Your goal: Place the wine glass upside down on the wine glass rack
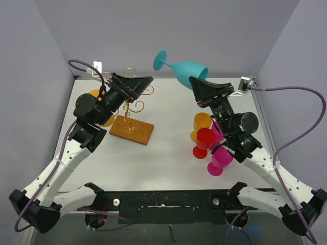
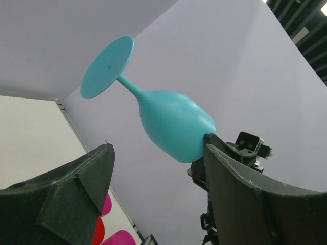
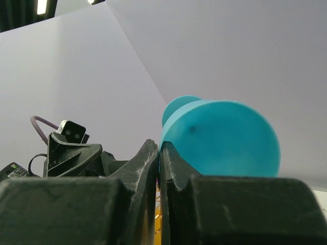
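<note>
Six entries, left to right, over one white worktop [image 1: 168, 158].

1. orange item [image 1: 96, 95]: mostly hidden by the left arm [image 1: 84, 109], behind and below the left end effector. Its kind and pose cannot be told.
2. left end effector [image 1: 139, 87]: raised off the worktop, jaws spread wide with nothing between them, fingers pointing toward the right arm [image 1: 240, 125].
3. wine glass rack [image 1: 134, 104]: thin gold wire with curled arms, upright on a rectangular wooden base [image 1: 132, 129]. It stands just below and in front of the left end effector; whether they touch cannot be told.
4. wine glass [image 1: 186, 67]: teal, held in the air between the two end effectors, up and to the left of the right one. It is tilted nearly onto its side, with its round foot [image 1: 160, 59] toward the left and its bowl mouth at the right fingers. It is well apart from the rack.
5. right end effector [image 1: 198, 84]: closed on the rim of the wine glass, fingers pinched almost together in its own wrist view.
6. four glasses, one orange [image 1: 202, 121], one red [image 1: 204, 140] and two magenta [image 1: 220, 158]: clustered on the worktop below the right end effector, partly under the right arm.
</note>
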You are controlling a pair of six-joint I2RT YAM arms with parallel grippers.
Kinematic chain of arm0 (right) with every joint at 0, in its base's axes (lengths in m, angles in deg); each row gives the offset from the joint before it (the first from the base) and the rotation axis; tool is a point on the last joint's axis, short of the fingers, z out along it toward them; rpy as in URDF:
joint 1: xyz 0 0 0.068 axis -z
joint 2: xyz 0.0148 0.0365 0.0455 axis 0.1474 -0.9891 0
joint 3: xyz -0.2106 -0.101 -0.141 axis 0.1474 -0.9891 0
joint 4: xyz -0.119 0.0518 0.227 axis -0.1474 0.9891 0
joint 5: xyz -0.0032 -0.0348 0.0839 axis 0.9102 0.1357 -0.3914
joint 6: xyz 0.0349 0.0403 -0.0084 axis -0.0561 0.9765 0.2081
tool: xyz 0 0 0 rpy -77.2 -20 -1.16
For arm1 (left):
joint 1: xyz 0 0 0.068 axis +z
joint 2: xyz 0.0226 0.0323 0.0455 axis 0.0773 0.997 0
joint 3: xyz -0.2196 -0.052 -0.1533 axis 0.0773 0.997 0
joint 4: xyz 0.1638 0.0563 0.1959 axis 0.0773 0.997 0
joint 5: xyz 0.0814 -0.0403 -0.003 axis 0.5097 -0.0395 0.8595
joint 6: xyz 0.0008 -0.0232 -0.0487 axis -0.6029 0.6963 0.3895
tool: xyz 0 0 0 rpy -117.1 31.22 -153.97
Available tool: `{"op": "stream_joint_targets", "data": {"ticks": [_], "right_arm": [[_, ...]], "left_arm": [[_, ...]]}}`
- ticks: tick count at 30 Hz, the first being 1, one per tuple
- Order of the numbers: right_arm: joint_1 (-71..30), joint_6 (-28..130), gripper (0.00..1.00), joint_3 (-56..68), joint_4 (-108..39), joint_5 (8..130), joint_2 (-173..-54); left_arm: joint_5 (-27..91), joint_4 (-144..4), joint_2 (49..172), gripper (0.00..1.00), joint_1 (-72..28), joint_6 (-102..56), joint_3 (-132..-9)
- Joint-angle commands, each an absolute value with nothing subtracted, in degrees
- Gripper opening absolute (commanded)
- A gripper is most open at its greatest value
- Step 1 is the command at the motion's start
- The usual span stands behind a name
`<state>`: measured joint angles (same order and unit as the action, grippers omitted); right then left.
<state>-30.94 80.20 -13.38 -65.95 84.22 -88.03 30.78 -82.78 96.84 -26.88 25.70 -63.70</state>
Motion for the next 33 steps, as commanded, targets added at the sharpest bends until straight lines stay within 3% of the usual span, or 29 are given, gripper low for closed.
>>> {"op": "stream_joint_targets", "data": {"ticks": [1,11,19,25,29,33], "right_arm": [[-31.16,83.79,0.00,-11.30,-74.41,83.43,-89.43],[-31.16,87.14,0.00,-11.64,-79.76,80.80,-90.87],[-31.15,87.86,0.00,-11.73,-80.28,78.42,-91.52],[-31.15,85.37,0.00,-9.96,-77.14,74.90,-91.89],[-31.25,85.07,0.00,-10.83,-77.32,72.20,-91.71],[-31.25,85.19,0.00,-11.77,-78.17,69.60,-91.61]], "left_arm": [[33.77,-89.81,97.62,0.67,-28.14,29.43,-65.55],[37.05,-93.54,100.39,0.67,-29.87,31.62,-66.48],[40.46,-94.16,103.25,0.55,-30.32,33.68,-69.66],[40.68,-95.06,104.61,0.54,-30.46,33.59,-71.02],[40.11,-96.20,105.55,0.43,-30.46,35.25,-71.36],[40.66,-95.43,106.15,0.40,-30.46,35.30,-72.21]]}}
